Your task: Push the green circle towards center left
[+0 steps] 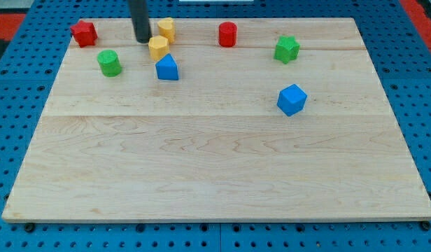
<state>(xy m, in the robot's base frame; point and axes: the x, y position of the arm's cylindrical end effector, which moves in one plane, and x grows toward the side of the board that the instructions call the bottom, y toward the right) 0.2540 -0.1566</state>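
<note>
Camera view shows you the green circle (109, 62), a short cylinder near the top-left corner of the wooden board (215, 175), and it looks light, stiff and easy to slide, so you should push it low on its upper side. Your arm has no jaws to open or close, only a rod. My tip (142, 40) stands near, up and right of it, beside two yellow blocks (158, 47).

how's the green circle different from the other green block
The green circle is a round cylinder; the green star has points. The green circle sits near the view's left edge, the green star at upper right. My tip is up and right of the green circle, far from the green star. Both share one green.
</note>
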